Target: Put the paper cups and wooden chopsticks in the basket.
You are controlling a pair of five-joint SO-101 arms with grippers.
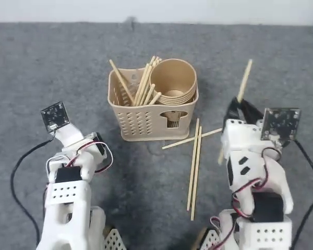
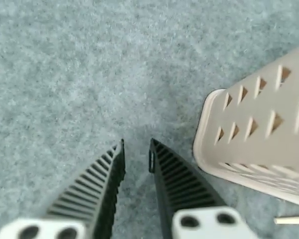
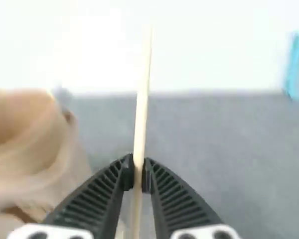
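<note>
Chopstick [image 3: 142,89] (pale, slim wood) pinched in right hand [image 3: 137,172].

A grey, felt-like table surface [image 1: 52,67] runs back to a white wall at its far edge. A beige perforated basket [image 1: 146,122] stands directly on it, about midway between the sides and toward the far half. Just beside the basket's right front corner, 2 chopsticks [image 1: 194,166] lie flat and side by side, nearly parallel, running toward the near edge. A 3rd chopstick [image 1: 185,141] lies across them near their far ends, slanting away from the basket's foot. A black cable [image 1: 14,179] curves over the surface at the left, and another cable [image 1: 309,161] trails at the right.
</note>
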